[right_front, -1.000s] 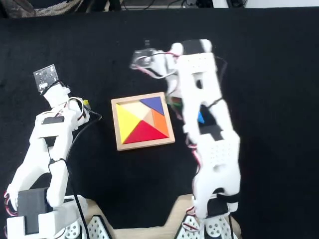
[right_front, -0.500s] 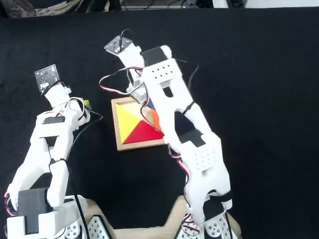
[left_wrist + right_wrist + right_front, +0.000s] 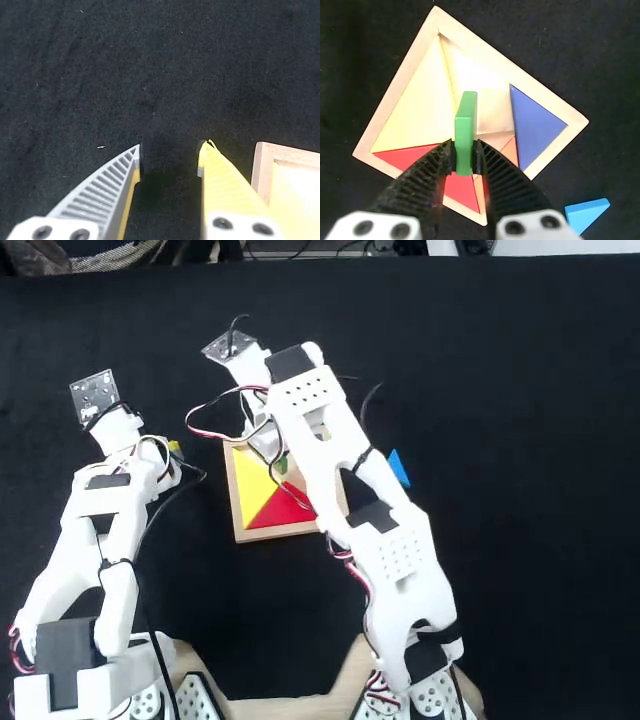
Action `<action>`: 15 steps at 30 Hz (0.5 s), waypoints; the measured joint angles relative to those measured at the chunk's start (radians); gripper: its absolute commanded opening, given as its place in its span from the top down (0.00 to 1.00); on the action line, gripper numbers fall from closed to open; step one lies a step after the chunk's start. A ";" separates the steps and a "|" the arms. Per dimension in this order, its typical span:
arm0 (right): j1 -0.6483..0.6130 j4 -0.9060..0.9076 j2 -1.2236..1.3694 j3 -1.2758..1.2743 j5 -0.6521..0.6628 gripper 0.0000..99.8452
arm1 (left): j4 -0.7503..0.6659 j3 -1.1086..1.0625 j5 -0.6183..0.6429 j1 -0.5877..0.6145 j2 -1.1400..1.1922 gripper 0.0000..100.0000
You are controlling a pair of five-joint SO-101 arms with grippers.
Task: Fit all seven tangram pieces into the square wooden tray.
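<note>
From the high view, my right arm leans over the wooden tray [image 3: 265,531], and a light blue triangle [image 3: 398,468] lies on the black bench [image 3: 520,390] to its right. In the left wrist view, the left jaws hang wide and empty beside the tray's corner. In the right wrist view, the right jaws pinch the green piece [image 3: 465,131] on edge above the bare gap [image 3: 482,97]. Released upright, I judge it could jam against the yellow triangle [image 3: 420,115].
</note>
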State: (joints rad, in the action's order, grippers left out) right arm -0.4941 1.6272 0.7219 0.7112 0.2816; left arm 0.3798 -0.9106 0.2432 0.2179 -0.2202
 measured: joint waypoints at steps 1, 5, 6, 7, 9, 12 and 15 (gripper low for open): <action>0.000 0.000 0.006 0.000 0.000 0.99 | 0.000 0.000 0.000 0.000 0.000 0.81; 0.000 -0.006 0.055 0.000 0.000 0.99 | 0.000 0.000 0.000 0.000 0.000 0.81; 0.000 -0.006 0.063 0.002 0.000 0.99 | 0.000 0.000 0.000 0.000 0.000 0.81; 0.000 -0.006 0.066 0.002 0.000 0.99 | 0.000 0.000 0.000 0.000 0.000 0.81; 0.000 -0.006 0.071 0.012 0.000 0.99 | 0.000 0.000 0.000 0.000 0.000 0.81; 0.000 -0.006 0.071 0.014 0.000 0.99 | 0.000 0.000 0.000 0.000 0.000 0.81; 0.000 -0.006 0.071 0.014 0.000 0.99 | 0.000 0.000 0.000 0.000 0.000 0.81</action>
State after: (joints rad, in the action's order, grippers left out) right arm -0.4941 1.6210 0.7925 0.7250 0.2816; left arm 0.3798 -0.9106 0.2432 0.2179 -0.2202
